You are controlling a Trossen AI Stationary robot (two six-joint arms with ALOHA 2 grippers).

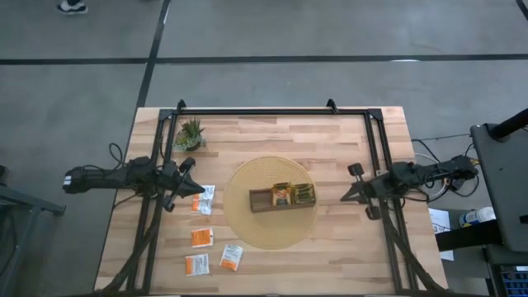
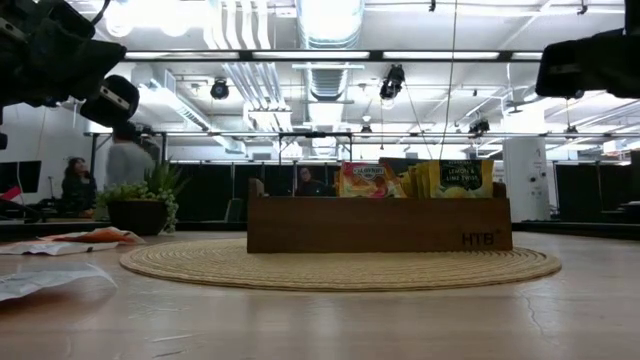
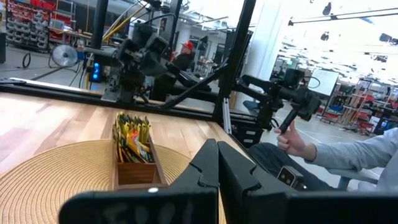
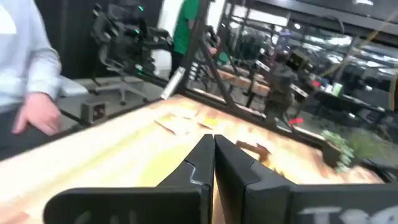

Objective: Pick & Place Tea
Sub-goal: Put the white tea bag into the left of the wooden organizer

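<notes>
Wooden table (image 1: 330, 247) carries plant (image 1: 190, 134), mat (image 1: 247, 231); both arms' fingers (image 3: 214, 168) closed, empty.

My table (image 1: 346, 247) is pale wood with lengthwise grain, and the round mat (image 1: 239, 227) at its centre is straw-coloured, woven in rings. The tray (image 1: 262, 200) on it is dark brown; its sachets (image 1: 294, 194) are yellow-green and orange-brown. At about eight o'clock from the mat lie loose sachets (image 1: 203, 238), white and orange. The plant (image 1: 190, 132) at ten o'clock is spiky green. My arms and frame (image 1: 272, 112) are black. The floor around is grey.
</notes>
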